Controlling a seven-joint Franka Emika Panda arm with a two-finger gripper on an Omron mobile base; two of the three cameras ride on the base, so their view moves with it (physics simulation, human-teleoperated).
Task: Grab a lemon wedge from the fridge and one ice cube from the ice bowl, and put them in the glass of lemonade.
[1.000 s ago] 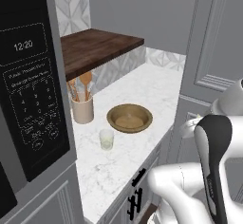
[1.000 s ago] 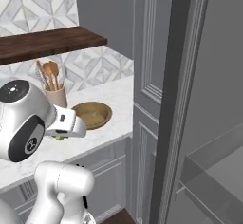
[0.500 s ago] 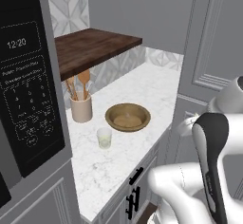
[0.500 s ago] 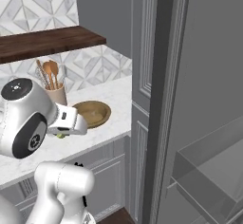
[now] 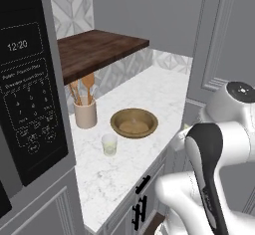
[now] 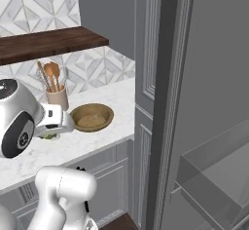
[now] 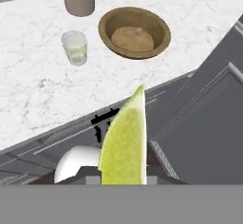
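Note:
The lemon wedge (image 7: 124, 142), yellow-green, stands large between the fingers in the hand view. My gripper (image 6: 50, 134) is shut on it, just off the counter's front edge. Past the edge, on the marble, the glass of lemonade (image 7: 75, 47) (image 5: 109, 145) stands upright, and the ice bowl (image 7: 134, 32) (image 5: 134, 123) (image 6: 91, 117) lies to its right. The gripper is apart from both. At the right of the right base view, the dark fridge (image 6: 209, 92) stands open, with a shelf and a drawer showing low down.
A tan crock with wooden spoons (image 5: 85, 113) (image 6: 57, 97) stands behind the glass under a dark wooden shelf (image 5: 97, 50). A black microwave (image 5: 25, 94) fills the left. A tall grey panelled cabinet (image 6: 146, 78) bounds the counter (image 5: 154, 89) on the right. Black drawer handles (image 5: 140, 206) sit below the edge.
Both base views have barely shifted, but the arm has moved. The gripper holds the wedge as before.

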